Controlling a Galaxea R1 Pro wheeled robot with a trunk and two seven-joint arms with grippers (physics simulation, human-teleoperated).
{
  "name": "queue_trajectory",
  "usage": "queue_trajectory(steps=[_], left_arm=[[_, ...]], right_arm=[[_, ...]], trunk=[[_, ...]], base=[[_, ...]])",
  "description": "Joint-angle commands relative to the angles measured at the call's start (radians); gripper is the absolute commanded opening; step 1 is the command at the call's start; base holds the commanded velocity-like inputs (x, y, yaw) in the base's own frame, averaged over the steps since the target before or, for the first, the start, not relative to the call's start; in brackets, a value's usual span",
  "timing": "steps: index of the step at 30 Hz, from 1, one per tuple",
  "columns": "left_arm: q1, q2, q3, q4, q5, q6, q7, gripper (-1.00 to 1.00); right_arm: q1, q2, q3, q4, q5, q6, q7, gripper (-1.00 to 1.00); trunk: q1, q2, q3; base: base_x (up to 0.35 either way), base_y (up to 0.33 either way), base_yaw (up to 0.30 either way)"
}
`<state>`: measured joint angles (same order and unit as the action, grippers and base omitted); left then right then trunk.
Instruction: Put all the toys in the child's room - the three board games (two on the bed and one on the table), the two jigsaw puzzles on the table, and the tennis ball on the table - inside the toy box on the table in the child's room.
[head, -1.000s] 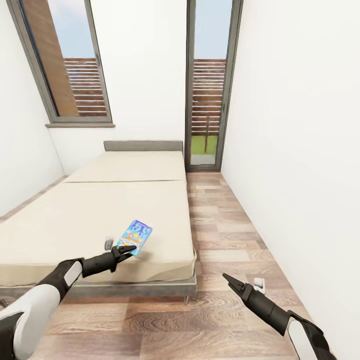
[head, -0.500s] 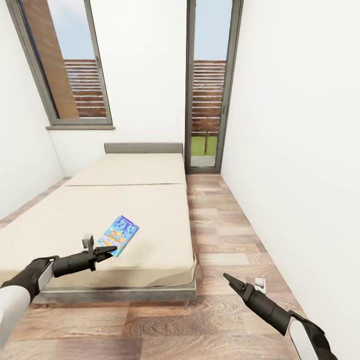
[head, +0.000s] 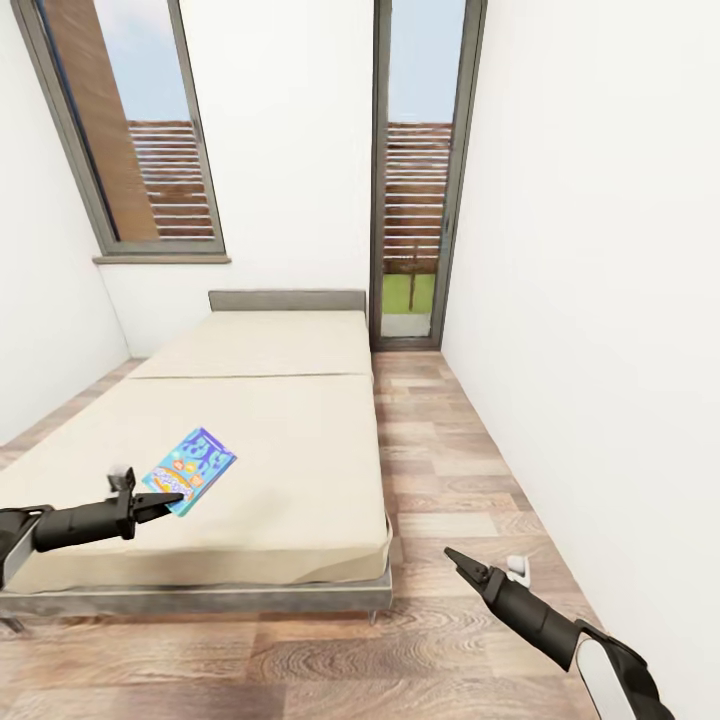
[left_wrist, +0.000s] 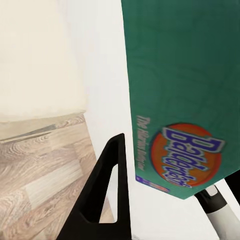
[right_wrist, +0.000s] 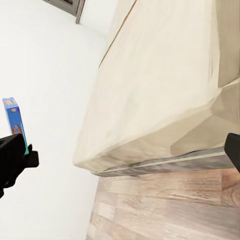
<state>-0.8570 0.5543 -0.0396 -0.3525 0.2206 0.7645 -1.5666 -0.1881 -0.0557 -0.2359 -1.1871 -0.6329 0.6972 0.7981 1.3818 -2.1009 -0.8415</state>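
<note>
Now L gripper (head: 172, 497) clamps the blue board game (head: 190, 469) over the bed (head: 300, 470), R gripper (head: 452, 556) at 5 o'clock, fingers apart.

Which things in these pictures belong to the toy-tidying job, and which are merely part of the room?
Belong to the job:
- blue board game, gripped by the left gripper
- bed it came from
- right gripper, holding nothing

Just part of the room:
- windows
- wood-plank floor
- white walls
</note>
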Motion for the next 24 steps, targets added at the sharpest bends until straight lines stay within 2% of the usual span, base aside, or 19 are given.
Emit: queue_trajectory(steps=[1,6,12,15,19,21,24], left_arm=[[0.0,0.003,-0.005,0.0,0.002,0.011,-0.004,-1.0],[0.0,0.02,-0.005,0.001,0.002,0.012,-0.004,-1.0],[0.0,0.033,-0.004,0.001,0.002,0.013,-0.004,-1.0],[0.0,0.052,-0.004,0.002,0.003,0.013,-0.004,-1.0],[0.0,0.072,-0.003,0.003,0.004,0.013,-0.004,-1.0],[0.0,0.09,0.0,0.003,0.005,0.013,-0.004,-1.0],[0.0,0.099,0.001,0.003,0.006,0.013,-0.004,-1.0]], right_arm=[[-0.001,0.0,-0.002,0.0,-0.004,0.006,0.002,1.0],[-0.001,-0.003,-0.008,-0.004,0.0,0.009,0.002,1.0],[0.009,-0.004,-0.008,-0.091,0.02,0.021,-0.028,1.0],[0.013,-0.004,-0.007,-0.132,0.022,0.022,-0.045,1.0],[0.014,-0.003,-0.007,-0.149,0.026,0.018,-0.049,1.0],[0.015,-0.002,-0.007,-0.155,0.027,0.017,-0.05,1.0],[0.015,-0.001,-0.005,-0.157,0.028,0.015,-0.051,1.0]], trunk=[[-0.004,0.007,0.002],[-0.023,0.042,0.018],[-0.046,0.084,0.037],[-0.058,0.105,0.046],[-0.073,0.133,0.059],[-0.081,0.147,0.065],[-0.092,0.168,0.074]], base=[[0.0,0.0,0.0],[0.0,0.0,0.0],[0.0,0.0,0.0],[0.0,0.0,0.0],[0.0,0.0,0.0],[0.0,0.0,0.006],[0.0,0.0,0.08]])
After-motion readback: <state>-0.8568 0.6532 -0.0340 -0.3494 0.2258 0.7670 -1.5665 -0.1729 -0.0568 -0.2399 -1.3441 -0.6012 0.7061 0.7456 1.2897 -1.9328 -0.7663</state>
